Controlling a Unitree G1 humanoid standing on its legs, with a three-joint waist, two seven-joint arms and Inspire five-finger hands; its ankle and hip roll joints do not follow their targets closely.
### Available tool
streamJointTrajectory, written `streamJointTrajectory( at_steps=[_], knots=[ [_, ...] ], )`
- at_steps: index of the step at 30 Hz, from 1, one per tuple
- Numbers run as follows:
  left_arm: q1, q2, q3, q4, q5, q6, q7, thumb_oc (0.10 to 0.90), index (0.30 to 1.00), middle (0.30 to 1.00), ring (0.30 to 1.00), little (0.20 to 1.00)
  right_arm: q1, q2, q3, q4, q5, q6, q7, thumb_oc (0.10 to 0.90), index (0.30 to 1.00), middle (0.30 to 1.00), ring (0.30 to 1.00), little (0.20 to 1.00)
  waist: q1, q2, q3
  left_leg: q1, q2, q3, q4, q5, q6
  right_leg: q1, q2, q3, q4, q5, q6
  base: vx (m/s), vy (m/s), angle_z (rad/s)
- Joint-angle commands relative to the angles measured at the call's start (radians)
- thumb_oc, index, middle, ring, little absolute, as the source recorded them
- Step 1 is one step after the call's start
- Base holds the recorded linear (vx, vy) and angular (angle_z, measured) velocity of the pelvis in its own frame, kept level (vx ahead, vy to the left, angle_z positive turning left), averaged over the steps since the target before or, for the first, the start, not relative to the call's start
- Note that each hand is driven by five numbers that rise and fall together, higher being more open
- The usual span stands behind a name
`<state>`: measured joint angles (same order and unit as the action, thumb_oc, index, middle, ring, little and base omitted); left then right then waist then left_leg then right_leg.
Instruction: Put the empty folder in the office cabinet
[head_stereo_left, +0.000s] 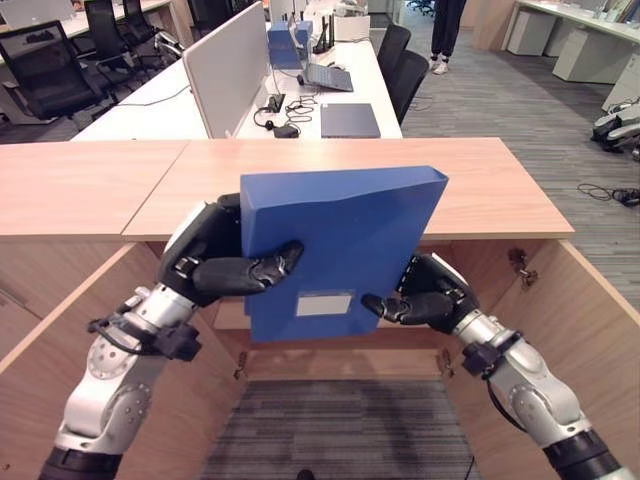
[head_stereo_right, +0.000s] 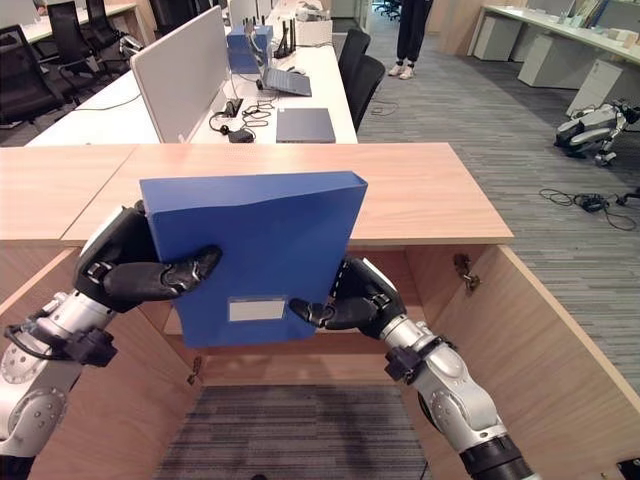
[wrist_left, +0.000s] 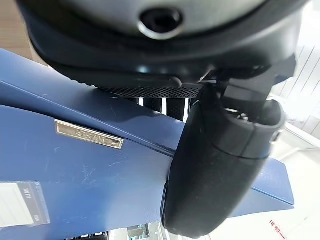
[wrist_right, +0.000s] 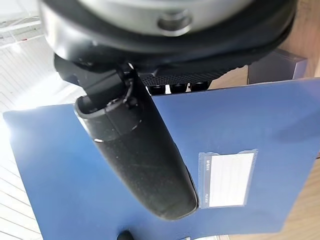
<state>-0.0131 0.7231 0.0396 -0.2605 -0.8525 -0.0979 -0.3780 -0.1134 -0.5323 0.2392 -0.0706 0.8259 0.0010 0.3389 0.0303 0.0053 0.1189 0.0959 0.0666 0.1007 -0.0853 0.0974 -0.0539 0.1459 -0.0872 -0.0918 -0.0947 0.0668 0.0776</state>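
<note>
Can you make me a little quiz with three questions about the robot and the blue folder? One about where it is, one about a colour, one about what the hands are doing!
1. Where is the blue folder?
A. Lying on the floor
B. Held up in front of the open cabinet
C. On a white desk

2. What colour is the cabinet's top?
A. Light wood
B. Red
C. Green

3. What are the left hand and the right hand doing?
A. Hanging free
B. Only the left holds the folder
C. Both grip the folder

Answers: 1 B, the folder is up between the hands with the cabinet's doors swung open below. 2 A, the top is pale wood. 3 B, each thumb lies across the folder's front, but the right hand is still open.
</note>
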Motion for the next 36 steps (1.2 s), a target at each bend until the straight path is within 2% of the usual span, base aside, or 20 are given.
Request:
streamJointTrajectory(
  at_steps=[1,8,15,29,36],
  knots=[
    [-0.209,-0.034,-0.134,-0.047,-0.105,-0.041,-0.069,0.4,0.3,0.3,0.3,0.3,-0.249,0.116,0.047,-0.098,0.086,-0.148,0.049,0.8,0.9,0.9,0.9,0.9,-0.014,-0.014,-0.032,0.081,-0.006,-0.009,-0.002,-0.124,-0.024,0.034,-0.029,-0.049,0.027,-0.118,0.065,0.0,0.0,0.0],
    [-0.235,-0.138,-0.207,-0.049,-0.156,-0.028,-0.061,0.4,0.3,0.3,0.3,0.3,-0.27,0.185,0.123,-0.059,0.112,-0.142,0.049,0.8,0.9,0.9,0.9,0.9,-0.015,-0.016,-0.027,0.081,-0.008,-0.01,-0.002,-0.121,-0.02,0.031,-0.027,-0.048,0.033,-0.119,0.062,0.0,0.0,0.0],
    [-0.261,-0.194,-0.283,-0.081,-0.185,-0.015,-0.064,0.4,0.3,0.3,0.3,0.3,-0.278,0.21,0.179,0.021,0.122,-0.131,0.056,0.8,0.9,0.9,0.9,0.9,-0.018,-0.018,-0.026,0.079,-0.01,-0.011,-0.002,-0.12,-0.018,0.028,-0.026,-0.047,0.038,-0.12,0.06,0.0,0.0,0.0],
    [-0.279,-0.181,-0.31,-0.134,-0.194,-0.018,-0.096,0.4,0.3,0.3,0.3,0.3,-0.27,0.211,0.23,0.147,0.132,-0.103,0.08,0.8,0.9,0.9,0.9,0.9,-0.009,-0.023,-0.023,0.074,-0.009,-0.004,-0.002,-0.119,-0.019,0.026,-0.025,-0.058,0.029,-0.111,0.064,0.0,0.0,0.0],
    [-0.316,-0.186,-0.335,-0.117,-0.197,-0.023,-0.098,0.4,0.3,0.3,0.3,0.3,-0.273,0.201,0.279,0.143,0.137,-0.071,0.109,0.8,0.9,0.9,0.9,0.9,-0.01,-0.023,-0.022,0.07,-0.011,-0.008,-0.002,-0.117,-0.02,0.024,-0.028,-0.057,0.028,-0.109,0.066,0.0,0.0,0.0]
  ],
)
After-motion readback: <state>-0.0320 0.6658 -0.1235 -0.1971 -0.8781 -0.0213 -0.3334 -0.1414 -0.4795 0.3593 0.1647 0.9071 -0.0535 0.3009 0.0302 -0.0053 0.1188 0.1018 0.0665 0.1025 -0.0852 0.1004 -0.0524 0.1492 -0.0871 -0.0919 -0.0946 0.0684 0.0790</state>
